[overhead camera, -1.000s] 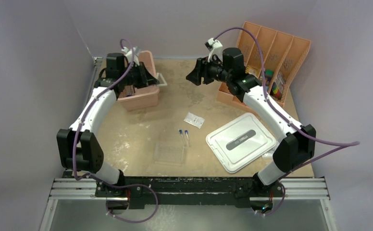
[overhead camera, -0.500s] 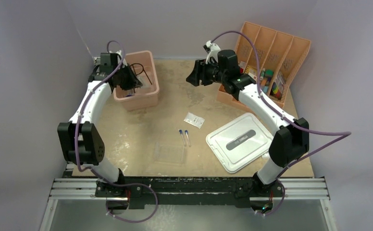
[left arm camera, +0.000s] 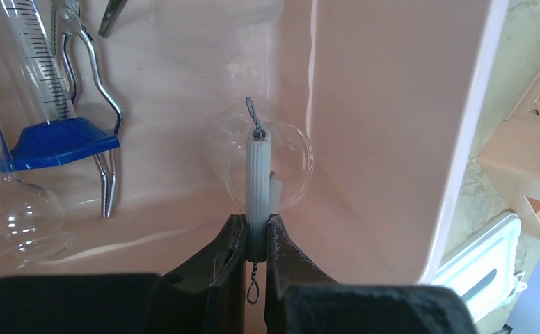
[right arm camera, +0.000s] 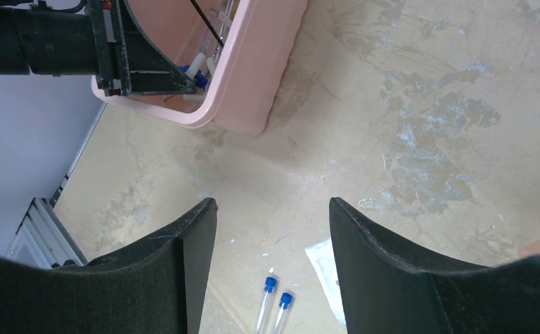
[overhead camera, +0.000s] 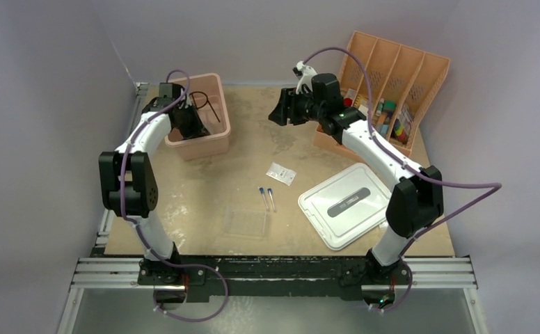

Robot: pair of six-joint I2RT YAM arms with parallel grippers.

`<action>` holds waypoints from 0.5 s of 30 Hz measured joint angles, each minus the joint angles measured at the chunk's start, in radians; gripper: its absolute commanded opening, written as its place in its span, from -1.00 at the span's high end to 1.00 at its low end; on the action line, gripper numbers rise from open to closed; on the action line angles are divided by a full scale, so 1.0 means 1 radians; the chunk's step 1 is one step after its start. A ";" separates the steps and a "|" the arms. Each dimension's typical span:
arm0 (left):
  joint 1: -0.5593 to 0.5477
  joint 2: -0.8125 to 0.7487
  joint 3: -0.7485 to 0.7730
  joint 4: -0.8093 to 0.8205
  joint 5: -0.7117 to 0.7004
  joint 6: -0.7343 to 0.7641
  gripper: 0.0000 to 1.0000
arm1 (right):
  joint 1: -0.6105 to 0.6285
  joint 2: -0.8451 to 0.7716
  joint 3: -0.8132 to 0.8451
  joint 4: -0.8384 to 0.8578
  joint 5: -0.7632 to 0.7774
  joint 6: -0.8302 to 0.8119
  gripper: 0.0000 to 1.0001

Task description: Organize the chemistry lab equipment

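My left gripper clamps the wire triangle inside the pink bin, beside forceps and 1 blue-based glass piece; my right gripper is spread wide.

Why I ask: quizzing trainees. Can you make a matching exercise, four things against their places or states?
1 wire triangle
2 forceps
3 tubes
4 right hand

A open, above the table
B loose in the pink bin
C side by side on the table
D pinched in the left hand

Pairs: 1-D, 2-B, 3-C, 4-A
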 measured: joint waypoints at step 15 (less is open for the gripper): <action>0.000 0.059 0.020 0.008 -0.027 -0.033 0.34 | 0.000 0.056 0.003 -0.006 0.027 0.015 -0.23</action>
